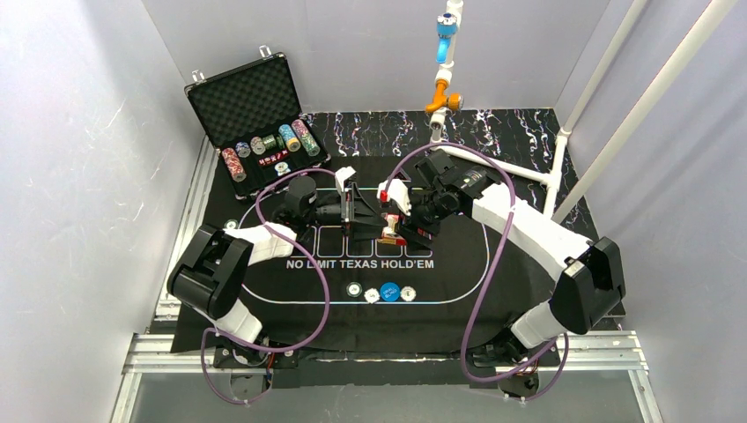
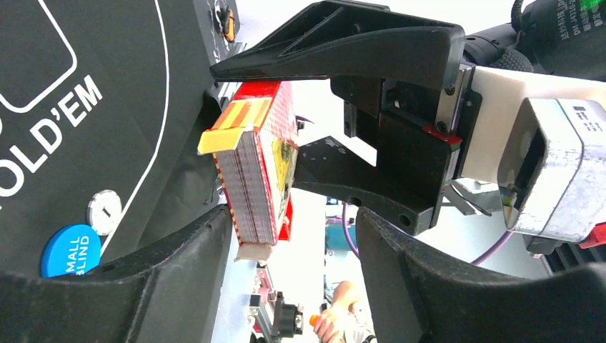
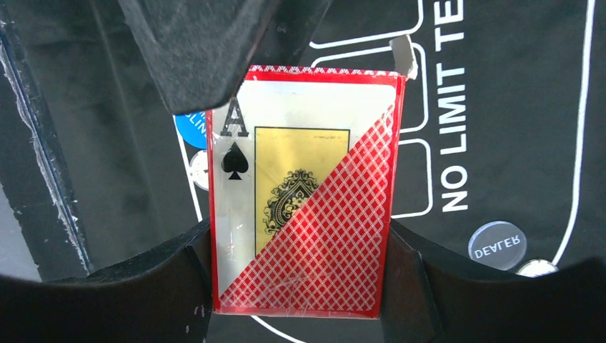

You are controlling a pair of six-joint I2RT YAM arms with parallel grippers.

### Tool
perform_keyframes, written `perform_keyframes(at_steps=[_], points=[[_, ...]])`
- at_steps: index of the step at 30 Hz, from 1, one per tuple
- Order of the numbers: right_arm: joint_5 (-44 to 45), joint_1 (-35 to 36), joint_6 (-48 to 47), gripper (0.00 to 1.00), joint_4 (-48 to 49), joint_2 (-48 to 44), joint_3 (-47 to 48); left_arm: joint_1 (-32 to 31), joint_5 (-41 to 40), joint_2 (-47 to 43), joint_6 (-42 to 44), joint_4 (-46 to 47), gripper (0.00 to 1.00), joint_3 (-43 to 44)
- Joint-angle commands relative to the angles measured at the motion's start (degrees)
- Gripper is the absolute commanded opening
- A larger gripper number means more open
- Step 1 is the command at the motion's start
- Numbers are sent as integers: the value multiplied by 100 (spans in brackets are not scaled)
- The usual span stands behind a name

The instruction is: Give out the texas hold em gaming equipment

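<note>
**Q:** Reading from the left, what was not yet handed out?

**A:** The open case (image 1: 251, 104) at far left held rows of chips (image 1: 264, 145) in its foam. None showed on the mat (image 1: 291, 295), so that share looked undone.

**Q:** And the left gripper (image 2: 293, 236)?

**A:** Released. Its fingers stood apart, close beside the deck but not clamping it.

**Q:** What lay at the middle of the mat?

**A:** 4 small round pieces sat in a row by the near line, the blue button (image 1: 389, 292) among them. These seemed already placed.

**Q:** And right of that?

**A:** The deck (image 3: 307, 193) was held off the mat near its centre, with an ace of spades printed on its face. The right gripper (image 3: 300, 279) clenched it across both long sides. No loose card showed on the mat, so dealing the cards and sharing out the chips were judged the work left.
</note>
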Motion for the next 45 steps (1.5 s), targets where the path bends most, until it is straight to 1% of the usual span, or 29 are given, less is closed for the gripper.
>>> perform_keyframes(at_steps=[1,6,11,16,18,22,25,31,35,36,38,40,42,44,45], points=[[-37,31,56,24,-396,32,386,29,-19,39,314,-33,60,-2],[-21,82,122,25,-592,129,570,-92,-6,315,270,-31,54,63],[73,215,11,26,-1012,322,733,-227,-2,467,305,-39,53,110],[343,362,-101,28,-1282,485,863,-412,92,543,287,11,53,137],[462,429,-127,30,-1362,562,942,-518,160,574,249,93,53,159],[651,532,-107,38,-1526,692,1178,-689,397,783,41,223,57,271],[722,577,-102,41,-1579,728,1286,-738,379,914,-191,506,55,228],[857,669,-211,46,-1757,803,1367,-753,324,1170,-919,1538,47,212],[878,711,-242,47,-1777,795,1378,-753,289,1305,-1204,1994,35,184],[884,712,-245,47,-1777,799,1385,-753,285,1318,-1258,2085,31,186],[911,712,-236,48,-1775,794,1387,-753,271,1326,-1329,2227,19,164],[943,712,-238,53,-1758,774,1394,-753,258,1310,-1341,2255,8,124],[988,712,-220,67,-1736,720,1400,-753,251,1273,-1310,2263,0,65],[1122,705,-181,79,-1660,590,1383,-753,226,1202,-1258,2263,0,1],[1180,703,-166,88,-1590,519,1330,-753,216,1173,-1246,2263,0,-17]])
